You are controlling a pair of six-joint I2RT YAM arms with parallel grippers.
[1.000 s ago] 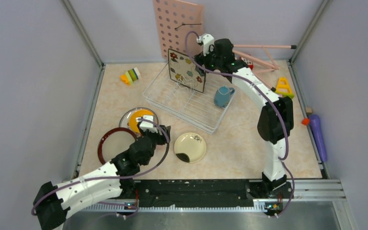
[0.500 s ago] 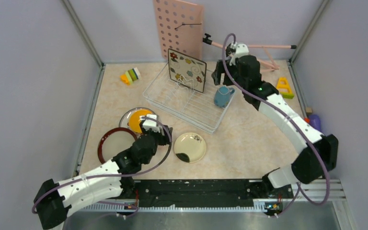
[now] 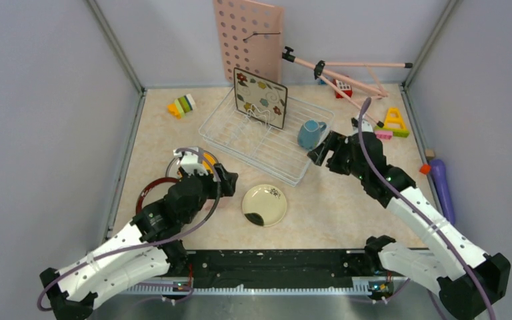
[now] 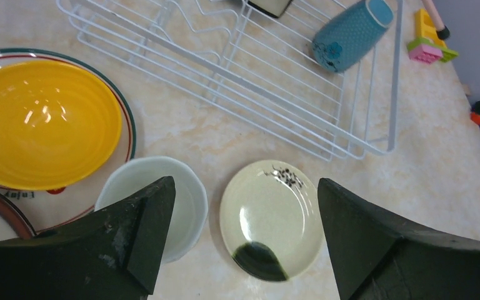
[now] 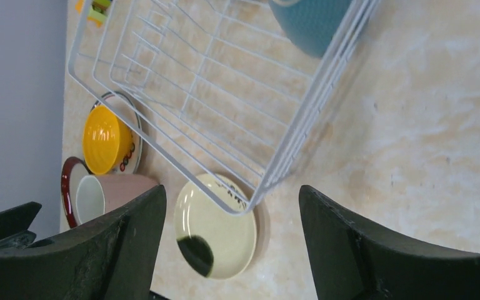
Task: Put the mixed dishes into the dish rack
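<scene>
The orange-yellow bowl (image 4: 44, 122) shines with a glossy glaze, and bright glints lie across its inside. The cream plate (image 4: 270, 215) is glossy too. The blue cup (image 4: 350, 34) looks matt and finely dimpled. The dish rack (image 5: 311, 106) is thin, smooth, white-coated wire. The tabletop (image 4: 425, 187) is smooth marbled beige with a low sheen. My left fingers (image 4: 131, 244) are grainy matt black plastic.

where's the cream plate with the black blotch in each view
top external: cream plate at centre, just in front of the dish rack
left wrist: plate at bottom centre
right wrist: plate lower left of centre, overlapped by the rack's corner
shared landmark: the dish rack's near corner
</scene>
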